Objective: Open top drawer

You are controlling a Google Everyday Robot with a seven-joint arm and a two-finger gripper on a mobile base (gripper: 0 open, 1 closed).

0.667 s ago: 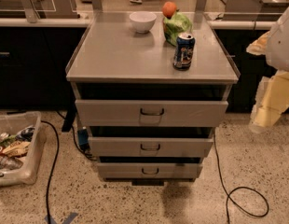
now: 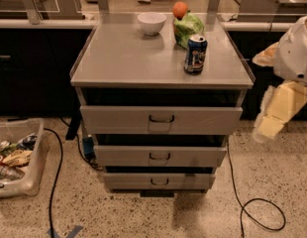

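The top drawer (image 2: 161, 120) is the widest grey drawer of three, just under the cabinet's top (image 2: 128, 58). It has a small dark wire handle (image 2: 161, 118) at its centre, and a dark gap shows above its front. My gripper (image 2: 266, 128), pale yellow on a white arm (image 2: 297, 48), hangs in the air to the right of the cabinet above the height of its top. It is clear of the drawer and touches nothing.
Two narrower drawers (image 2: 160, 156) (image 2: 159, 181) sit below. On the cabinet's top stand a blue can (image 2: 195, 54), a white bowl (image 2: 151, 23), a green bag (image 2: 189, 29) and an orange (image 2: 180, 9). A plastic bin of trash (image 2: 15, 155) is on the floor at the left. Black cables (image 2: 252, 207) lie at the right.
The gripper has edged slightly left and down beside the cabinet. The drawers have not moved.
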